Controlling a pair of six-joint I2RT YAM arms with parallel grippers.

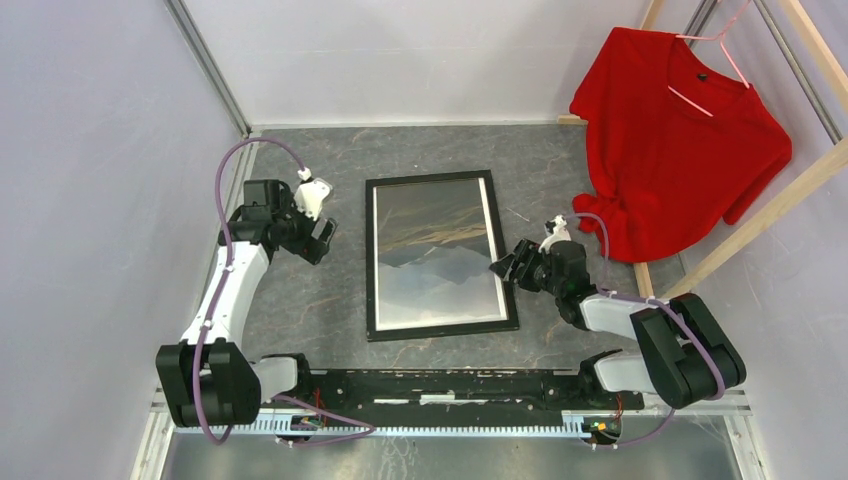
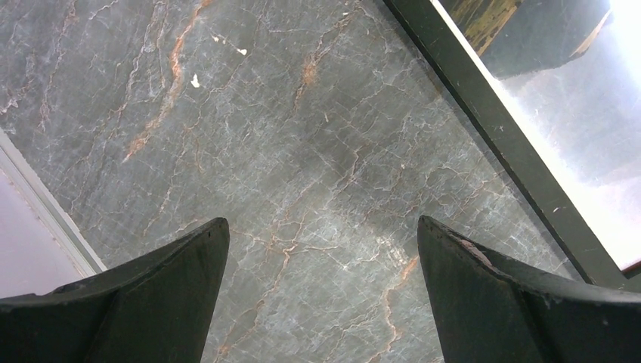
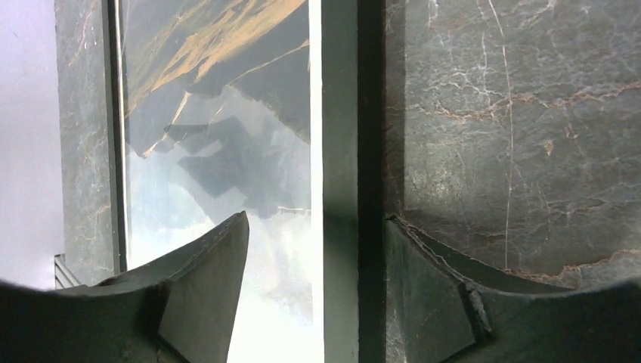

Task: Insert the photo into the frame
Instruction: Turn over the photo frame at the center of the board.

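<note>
Photo looks seated, yet your right claw, parted astride the frame rail and seemingly empty, could snag it when lifting; left claw wide, empty.

**Photo's in the frame, an arm on each side**

The black frame is lying flat on the grey marbled desk, a bit crooked, with its long sides running away from the arm bases. The photo fills it, dark brownish-gold at the far end and pale misty mountains toward the near end. The left hand hangs over bare desk beside the frame's left rail, up near the far corner and clearly apart from it. The right hand is right at the right rail, a little past halfway down. Can't tell from up here if it's touching. Back right, a red shirt hangs off a wooden rack.
</note>
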